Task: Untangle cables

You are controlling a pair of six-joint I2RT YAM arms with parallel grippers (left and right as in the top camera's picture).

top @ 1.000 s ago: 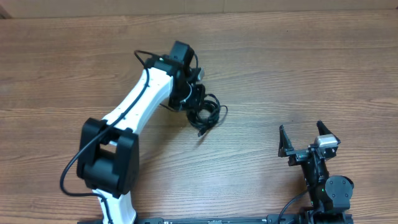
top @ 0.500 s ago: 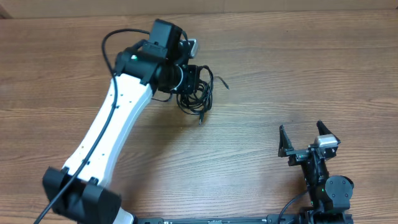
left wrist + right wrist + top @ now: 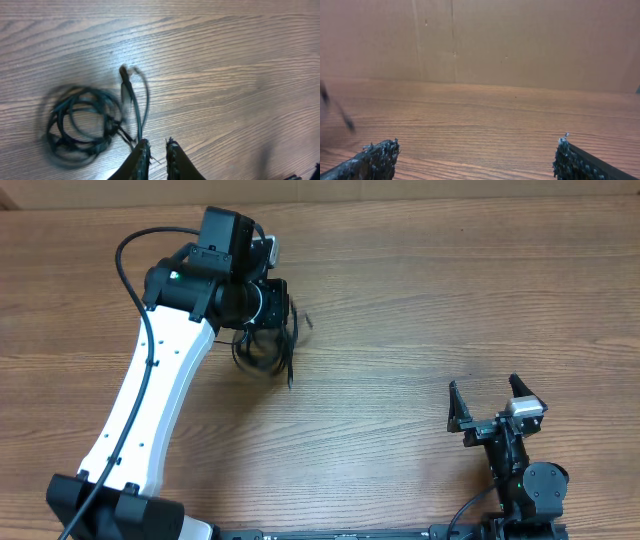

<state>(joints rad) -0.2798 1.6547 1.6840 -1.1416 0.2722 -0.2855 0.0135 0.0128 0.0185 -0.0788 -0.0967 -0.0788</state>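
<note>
1. Plainly little is done: the thin black cables (image 3: 82,125) are one tangled coil beside the left claw (image 3: 156,142), none separated.
2. Its jaws are nearly closed, with a strand at the tip; I cannot tell if it is gripped.
3. The right claw (image 3: 490,398) gapes empty, well apart.
4. Bare brown wooden bench (image 3: 420,300) surrounds the coil; the far edge is near.

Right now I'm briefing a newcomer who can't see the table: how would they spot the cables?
On the wooden table, follow the white left arm to its black tip, upper left in the overhead view. The cables bunch by the left gripper: a small tangled coil of thin black cords, far thinner than the wire running along the arm.
</note>
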